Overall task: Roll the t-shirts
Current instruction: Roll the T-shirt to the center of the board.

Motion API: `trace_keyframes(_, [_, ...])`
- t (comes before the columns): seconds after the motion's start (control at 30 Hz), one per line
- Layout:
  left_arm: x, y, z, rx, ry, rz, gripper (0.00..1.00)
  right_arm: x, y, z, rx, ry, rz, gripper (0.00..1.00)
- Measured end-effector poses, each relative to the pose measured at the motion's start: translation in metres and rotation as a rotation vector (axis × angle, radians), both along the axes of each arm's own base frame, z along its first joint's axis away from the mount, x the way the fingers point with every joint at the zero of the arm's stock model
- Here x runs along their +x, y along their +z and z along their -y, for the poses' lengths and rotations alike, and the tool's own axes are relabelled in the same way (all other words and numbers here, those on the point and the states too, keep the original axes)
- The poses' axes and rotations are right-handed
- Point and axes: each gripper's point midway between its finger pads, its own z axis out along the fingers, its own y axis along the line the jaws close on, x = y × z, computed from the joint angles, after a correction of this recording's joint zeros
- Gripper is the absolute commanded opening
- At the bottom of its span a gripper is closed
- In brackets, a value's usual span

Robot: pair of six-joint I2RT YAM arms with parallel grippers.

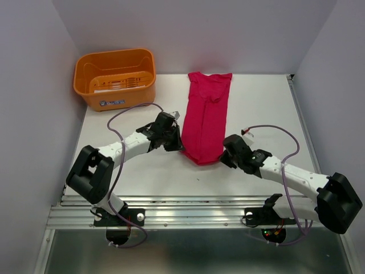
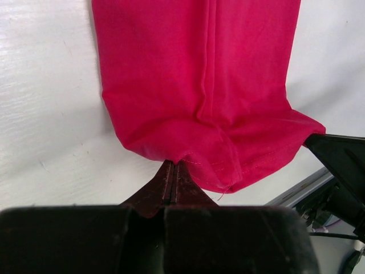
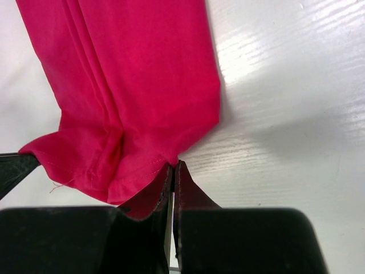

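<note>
A crimson-pink t-shirt [image 1: 206,117], folded lengthwise into a narrow strip, lies flat on the white table and runs from the back edge toward me. My left gripper [image 1: 177,146] is shut on the near left corner of its hem. In the left wrist view the left gripper [image 2: 173,163] meets the t-shirt [image 2: 199,74] hem, and the fabric bunches slightly there. My right gripper [image 1: 224,156] is shut on the near right corner. The right wrist view shows the right gripper [image 3: 174,164] pinching the t-shirt [image 3: 131,74] edge. The near hem is a little lifted between both grips.
An orange plastic basket [image 1: 115,77] stands at the back left corner of the table [image 1: 262,103]. Grey walls close in the left, right and back sides. A metal rail [image 1: 188,214] runs along the near edge.
</note>
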Motion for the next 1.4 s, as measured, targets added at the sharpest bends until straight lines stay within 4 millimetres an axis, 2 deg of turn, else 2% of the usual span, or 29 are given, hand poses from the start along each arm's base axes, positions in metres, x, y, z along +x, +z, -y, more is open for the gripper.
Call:
trace_keyframes(0.27, [0.015, -0.005, 0.009, 0.015, 0.006, -0.011, 0.00, 0.016, 0.006, 0.003, -0.031, -0.035, 0.029, 0.01])
trace_keyframes(0.53, [0.026, -0.016, 0.004, 0.029, 0.042, -0.035, 0.00, 0.035, 0.003, 0.021, -0.085, -0.077, 0.022, 0.01])
trace_keyframes(0.7, [0.037, -0.018, 0.003, 0.032, 0.061, -0.037, 0.00, 0.044, -0.001, 0.024, -0.116, -0.078, 0.011, 0.01])
trace_keyframes(1.17, [0.048, -0.024, 0.005, 0.041, 0.066, -0.042, 0.00, 0.054, -0.010, 0.022, -0.145, -0.060, -0.014, 0.01])
trace_keyframes(1.3, [0.050, -0.026, 0.003, 0.048, 0.070, -0.045, 0.00, 0.059, -0.011, 0.023, -0.154, -0.060, -0.016, 0.09])
trace_keyframes(1.33, [0.053, -0.027, 0.003, 0.050, 0.070, -0.043, 0.01, 0.060, -0.011, 0.023, -0.156, -0.059, -0.016, 0.15])
trace_keyframes(1.4, [0.058, -0.027, 0.004, 0.052, 0.071, -0.042, 0.10, 0.066, -0.008, 0.023, -0.160, -0.059, -0.010, 0.23])
